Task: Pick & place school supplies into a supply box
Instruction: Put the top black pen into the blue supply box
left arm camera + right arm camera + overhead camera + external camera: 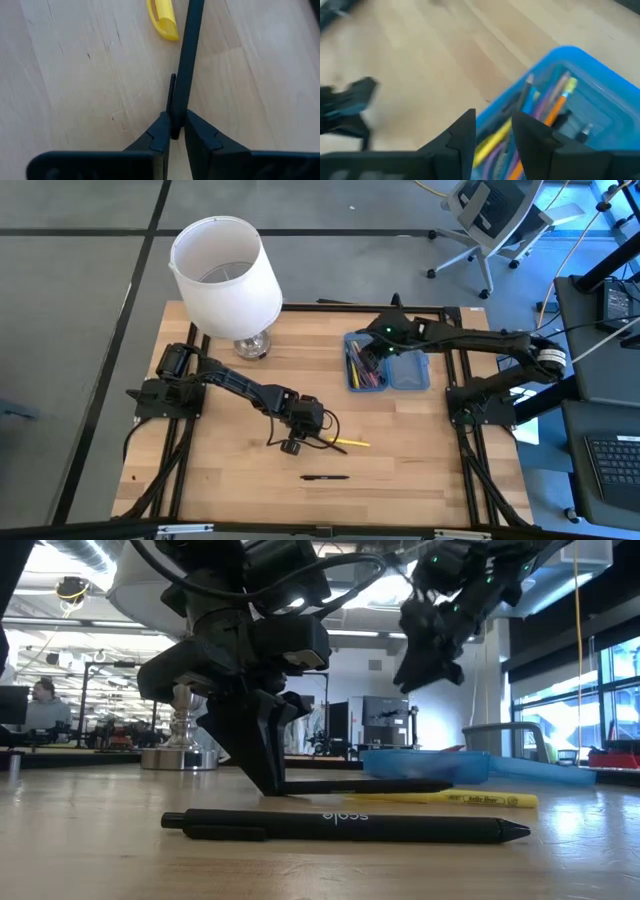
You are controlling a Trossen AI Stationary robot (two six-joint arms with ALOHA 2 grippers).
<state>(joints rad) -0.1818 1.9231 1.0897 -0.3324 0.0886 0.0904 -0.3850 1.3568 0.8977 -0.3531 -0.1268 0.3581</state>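
Right pincer [492, 135] above blue supply box [600, 75] of pens, pencils [557, 107].

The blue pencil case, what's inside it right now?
The blue pencil case holds a bundle of pens and pencils in one half; the right gripper covers part of it.

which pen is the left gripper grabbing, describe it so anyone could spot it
On the wooden table, look near the middle, in front of the white lampshade, where the left gripper is down at the surface. Its fingers are pinched on a thin black pen lying flat. A yellow pen lies beside it, and a separate black pen lies alone, nearer the table's front edge.
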